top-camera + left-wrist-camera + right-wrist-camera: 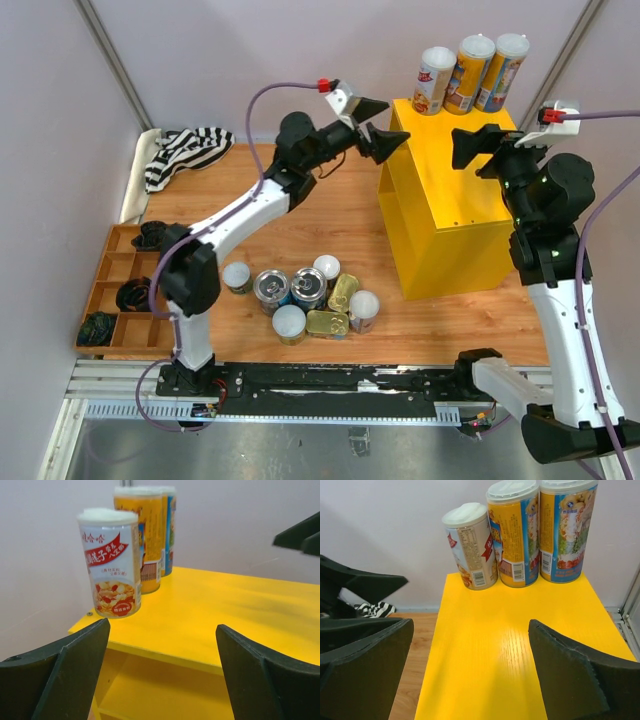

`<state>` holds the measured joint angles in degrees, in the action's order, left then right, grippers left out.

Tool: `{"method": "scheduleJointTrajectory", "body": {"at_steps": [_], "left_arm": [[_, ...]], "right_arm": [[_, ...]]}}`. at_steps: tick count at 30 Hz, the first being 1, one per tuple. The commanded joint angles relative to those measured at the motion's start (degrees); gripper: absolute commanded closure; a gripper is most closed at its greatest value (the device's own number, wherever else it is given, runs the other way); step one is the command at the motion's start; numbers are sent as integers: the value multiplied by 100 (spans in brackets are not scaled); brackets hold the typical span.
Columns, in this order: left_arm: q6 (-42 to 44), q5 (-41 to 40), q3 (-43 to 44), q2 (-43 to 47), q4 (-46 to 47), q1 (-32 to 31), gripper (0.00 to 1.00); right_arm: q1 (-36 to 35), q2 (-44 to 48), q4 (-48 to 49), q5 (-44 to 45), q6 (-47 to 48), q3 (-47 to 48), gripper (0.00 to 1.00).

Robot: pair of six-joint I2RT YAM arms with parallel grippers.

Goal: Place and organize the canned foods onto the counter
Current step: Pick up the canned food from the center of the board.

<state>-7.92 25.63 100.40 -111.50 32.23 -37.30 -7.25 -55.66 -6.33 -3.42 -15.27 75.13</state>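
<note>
The right end effector (470, 672) is spread wide. Its two dark fingers (367, 675) fill the near left and near right corners, with nothing between them. Below lies the flat top of the yellow cabinet (510, 645). Three tall white-lidded cans stand in a close row along its far edge: a red-and-white can (471, 547) on the left, an orange-and-blue can (514, 535) in the middle and a yellow-and-blue can (567, 530) on the right. The left end effector (400, 601) shows at the left edge. Just beyond it, a black-and-white striped cloth (372, 609) lies on the wooden tabletop (412, 635) against the white wall (385, 525).
</note>
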Motion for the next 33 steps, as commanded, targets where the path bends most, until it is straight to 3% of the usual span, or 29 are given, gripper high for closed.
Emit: {"method": "scheduleJointTrajectory", "body": {"at_steps": [1,8,17,22,27,33], "left_arm": [[-489,-5,-1194,1258,1000,294,7],[-551,-628,-3558,3093,1035,521,5],[-1222,-1264,-5123,4215,299,621,0],[-1476,-1762,-5871,4685,-117,627,0],[-1458,-2025,-6149,5170,-1177,627,0],[-1431,-2747,-6253,5753,-2536,712,0]], "right_arm": [[-343,152,-270,-172,58,-63,2],[-2553,-141,-753,1118,1068,250,1],[-4531,-438,-1161,1817,1521,-109,1],[-4769,-338,-1167,1680,1193,-735,2],[-4769,-180,-1096,878,1062,-1301,2],[-4797,-643,-697,-460,812,-1808,1]]}}
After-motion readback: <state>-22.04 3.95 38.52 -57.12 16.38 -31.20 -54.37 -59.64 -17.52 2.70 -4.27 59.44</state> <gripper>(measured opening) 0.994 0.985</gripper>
